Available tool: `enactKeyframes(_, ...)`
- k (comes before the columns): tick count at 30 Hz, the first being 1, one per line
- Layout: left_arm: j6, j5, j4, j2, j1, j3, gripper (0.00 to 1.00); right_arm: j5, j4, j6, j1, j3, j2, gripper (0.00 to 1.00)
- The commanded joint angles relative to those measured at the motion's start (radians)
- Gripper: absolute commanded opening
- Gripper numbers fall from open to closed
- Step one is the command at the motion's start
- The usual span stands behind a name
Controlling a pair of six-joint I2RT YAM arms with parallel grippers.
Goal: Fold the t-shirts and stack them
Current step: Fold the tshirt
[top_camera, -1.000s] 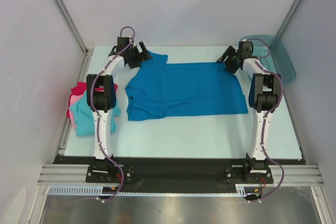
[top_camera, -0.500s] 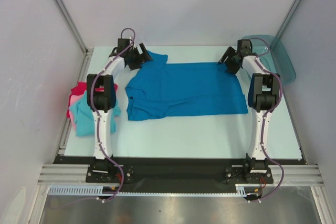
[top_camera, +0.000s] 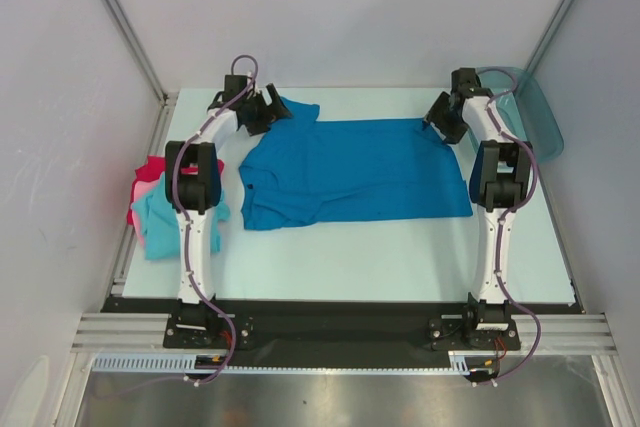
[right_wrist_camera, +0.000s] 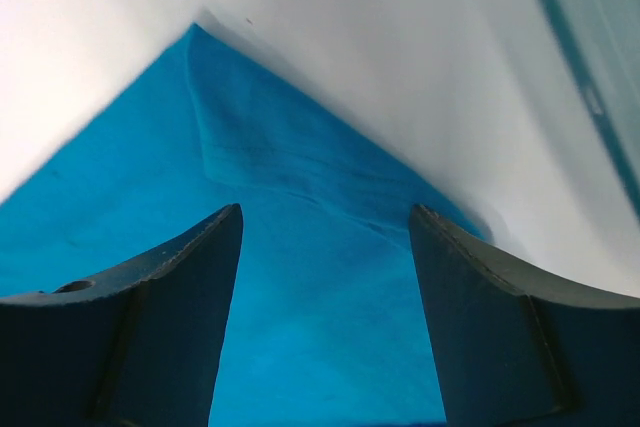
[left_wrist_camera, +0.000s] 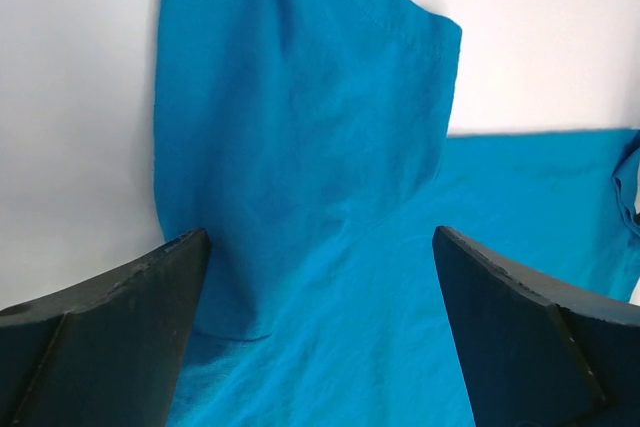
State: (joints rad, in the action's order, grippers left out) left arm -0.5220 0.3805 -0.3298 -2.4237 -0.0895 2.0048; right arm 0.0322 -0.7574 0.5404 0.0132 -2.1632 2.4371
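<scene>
The medium blue t-shirt [top_camera: 350,172] lies spread flat on the surface [top_camera: 380,252]. Over the last second the right gripper [top_camera: 438,125] has tipped steeper above the shirt's far right corner, jaws part open, pinching nothing. The left gripper [top_camera: 270,112], wide open, has stayed over the shirt's far left sleeve. Both grasps look imminent, so the fold is not yet begun.

- Even, diffuse white light fills the overhead view; the medium blue t-shirt [top_camera: 350,172] is bright and sharp, with only a faint, soft shadow along its near hem.
- Left wrist view: the shirt's weave is crisp, while the left gripper [left_wrist_camera: 320,235] frames it with dark, underexposed, slightly soft fingers [left_wrist_camera: 100,337].
- Right wrist view: the table [right_wrist_camera: 400,67] beyond the shirt's corner blows out nearly to white, and a soft shadow edges the cloth.
</scene>
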Motion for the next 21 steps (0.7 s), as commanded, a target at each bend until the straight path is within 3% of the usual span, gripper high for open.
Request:
enactKeyframes(1, 0.000, 0.034, 0.017, 0.066, -0.004, -0.018, 1.00, -0.023, -0.027, -0.017, -0.010, 0.011, -0.015, 0.73)
enactKeyframes(12, 0.020, 0.049, 0.023, 0.058, -0.003, -0.028, 0.98, 0.026, 0.076, -0.017, -0.010, 0.112, -0.084, 0.72)
enactKeyframes(13, 0.022, 0.052, 0.025, 0.055, -0.003, -0.026, 0.84, 0.028, 0.082, -0.016, -0.010, 0.121, -0.088, 0.72)
enactKeyframes(15, 0.020, 0.044, 0.026, 0.055, -0.003, -0.029, 0.68, 0.032, 0.099, -0.016, -0.009, 0.146, -0.095, 0.72)
enactKeyframes(16, 0.017, 0.041, 0.025, 0.054, -0.003, -0.029, 0.46, 0.035, 0.104, -0.017, -0.007, 0.154, -0.101, 0.72)
enactKeyframes(17, 0.013, 0.040, 0.020, 0.052, -0.003, -0.028, 0.34, 0.035, 0.116, -0.016, -0.007, 0.163, -0.104, 0.72)
enactKeyframes(19, 0.013, 0.032, 0.015, 0.051, -0.004, -0.024, 0.14, 0.044, 0.131, -0.016, -0.005, 0.184, -0.108, 0.72)
enactKeyframes(21, 0.023, 0.018, 0.012, 0.055, -0.007, -0.026, 0.02, 0.048, 0.141, -0.017, -0.005, 0.204, -0.113, 0.72)
